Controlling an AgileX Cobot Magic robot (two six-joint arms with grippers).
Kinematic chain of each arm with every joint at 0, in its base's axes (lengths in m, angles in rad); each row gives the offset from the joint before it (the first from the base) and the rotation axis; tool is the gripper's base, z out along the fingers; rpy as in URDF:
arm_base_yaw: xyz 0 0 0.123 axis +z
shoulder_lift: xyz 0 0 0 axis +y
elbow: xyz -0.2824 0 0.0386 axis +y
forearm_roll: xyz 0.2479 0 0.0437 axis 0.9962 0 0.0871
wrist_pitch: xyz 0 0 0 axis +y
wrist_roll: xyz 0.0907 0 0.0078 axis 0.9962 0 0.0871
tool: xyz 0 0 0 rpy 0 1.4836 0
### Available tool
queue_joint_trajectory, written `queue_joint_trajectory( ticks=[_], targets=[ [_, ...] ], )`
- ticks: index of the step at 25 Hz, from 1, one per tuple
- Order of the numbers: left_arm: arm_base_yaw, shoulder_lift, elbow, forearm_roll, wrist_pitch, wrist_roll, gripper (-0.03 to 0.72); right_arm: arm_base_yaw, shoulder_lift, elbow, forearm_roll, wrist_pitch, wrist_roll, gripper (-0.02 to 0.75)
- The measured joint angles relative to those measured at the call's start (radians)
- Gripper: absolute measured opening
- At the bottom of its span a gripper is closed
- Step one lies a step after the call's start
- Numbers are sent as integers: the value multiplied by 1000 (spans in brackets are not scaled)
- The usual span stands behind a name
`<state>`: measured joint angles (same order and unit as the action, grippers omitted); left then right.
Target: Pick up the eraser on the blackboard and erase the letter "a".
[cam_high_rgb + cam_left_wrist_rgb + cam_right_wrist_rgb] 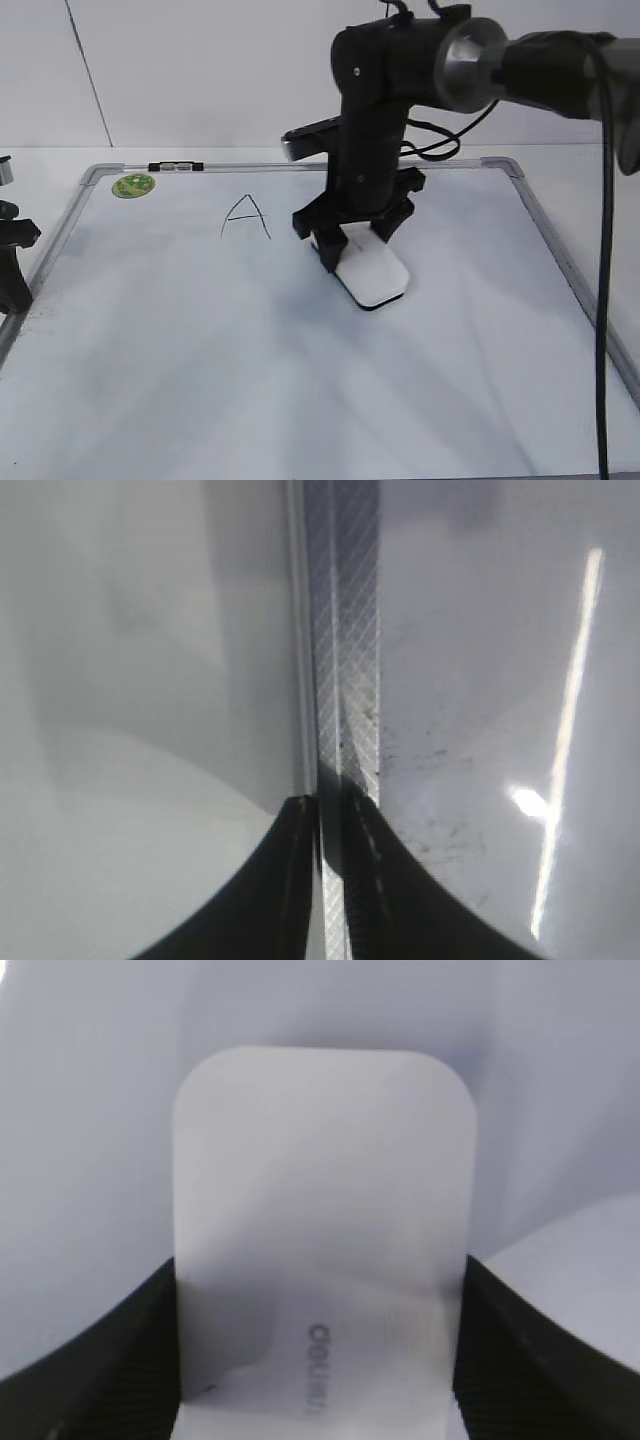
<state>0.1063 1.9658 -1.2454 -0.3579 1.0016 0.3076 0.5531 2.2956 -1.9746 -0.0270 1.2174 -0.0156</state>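
Observation:
The white eraser [375, 275] lies flat on the blackboard [300, 400], right of centre. My right gripper [350, 245] reaches down over its rear end, shut on the eraser with a finger on each long side. In the right wrist view the eraser [320, 1180] fills the space between the jaws [320, 1360], grey lettering on top. No small cursive "a" shows in any view; the spot under the eraser and arm is hidden. My left gripper [12, 270] hangs at the board's left edge, fingers nearly together over the silver frame [345, 680], holding nothing.
A pointed capital "A" [245, 215] is drawn left of the eraser. A round green sticker [133, 185] sits at the far left corner, with a small black-and-silver clip [175, 166] on the top frame. The right arm's cable [603, 300] hangs on the right.

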Motion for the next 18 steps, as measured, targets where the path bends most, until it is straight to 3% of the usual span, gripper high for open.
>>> queue_joint_trajectory(
  ticks=[8, 18],
  targets=[
    [0, 0, 0, -2, 0, 0, 73, 127, 0, 3, 6, 0, -5, 539],
    [0, 0, 0, -4, 2, 0, 78, 81, -57, 6, -70, 4, -9, 539]
  ],
)
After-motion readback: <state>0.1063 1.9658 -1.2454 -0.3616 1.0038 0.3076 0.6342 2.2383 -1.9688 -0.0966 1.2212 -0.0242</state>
